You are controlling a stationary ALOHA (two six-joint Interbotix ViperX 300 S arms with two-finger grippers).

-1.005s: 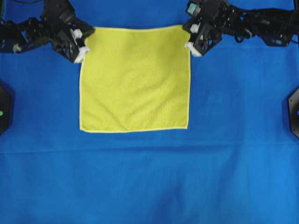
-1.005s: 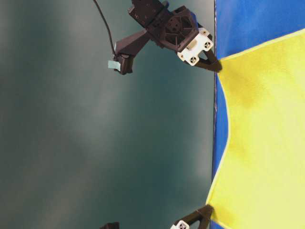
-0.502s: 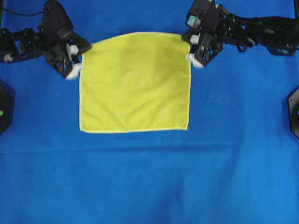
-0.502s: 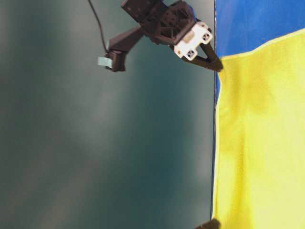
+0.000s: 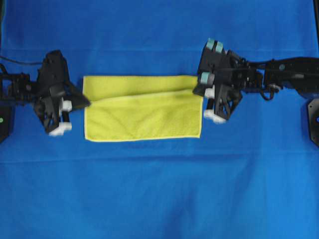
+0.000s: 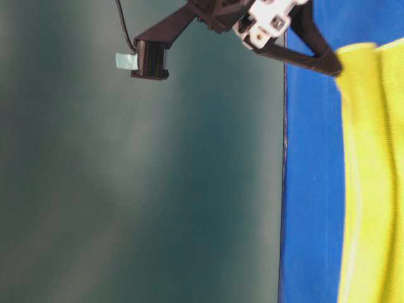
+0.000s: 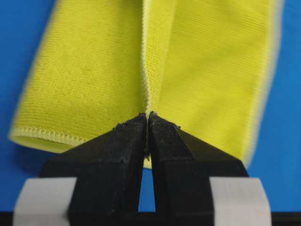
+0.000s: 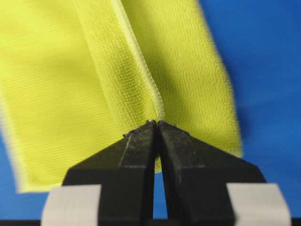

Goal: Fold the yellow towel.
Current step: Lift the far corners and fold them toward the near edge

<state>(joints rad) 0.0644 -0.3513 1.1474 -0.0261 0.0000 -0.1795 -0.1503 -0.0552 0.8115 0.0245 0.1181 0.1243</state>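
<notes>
Both grippers' jaws, clenched on yellow towel [image 5: 144,117] corners, have dragged its far half forward, hiding underneath

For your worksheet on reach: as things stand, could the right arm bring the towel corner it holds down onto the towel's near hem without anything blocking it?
Probably yes. The right gripper is shut on the yellow towel; only flat towel and bare blue table cloth lie between it and the near hem. The left gripper is at the opposite side.
</notes>
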